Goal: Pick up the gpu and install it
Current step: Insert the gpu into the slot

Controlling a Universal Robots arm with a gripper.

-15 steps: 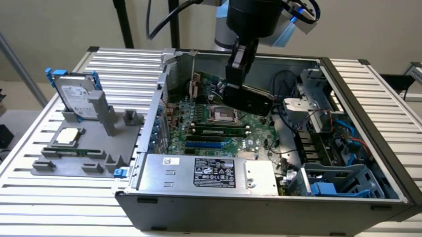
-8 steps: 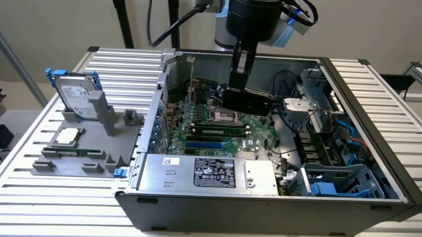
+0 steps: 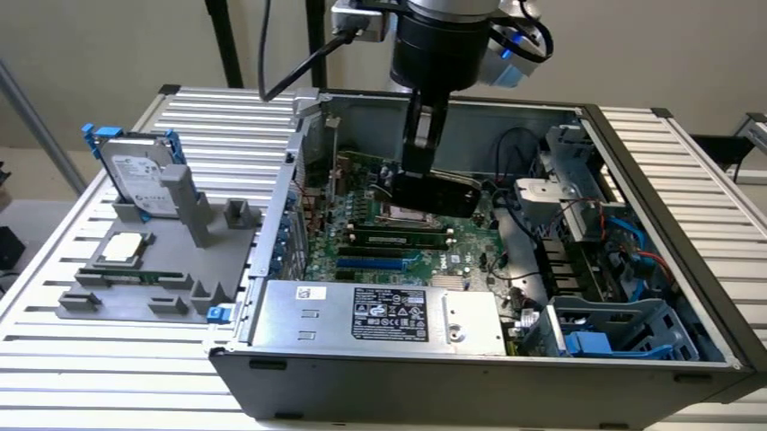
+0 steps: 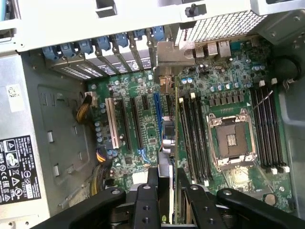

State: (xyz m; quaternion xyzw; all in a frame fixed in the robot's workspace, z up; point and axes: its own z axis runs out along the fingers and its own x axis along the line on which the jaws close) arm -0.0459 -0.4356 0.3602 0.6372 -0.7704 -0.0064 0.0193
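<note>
The gripper (image 3: 416,171) grips the gpu (image 3: 441,195) between its closed fingers (silver bracket toward the case wall) over the motherboard (image 3: 396,259).

Room is open straight above the motherboard (image 3: 396,256), where the gripper (image 3: 419,172) holds the gpu (image 3: 441,195); the case wall (image 3: 291,171) on the exterior view's left, the power supply (image 3: 359,314) in front and the drive cage (image 3: 585,193) on its right hem it in

Slatted metal table (image 3: 683,162) — open computer case (image 3: 480,382) and grey parts holder (image 3: 114,303) sit on it.
</note>
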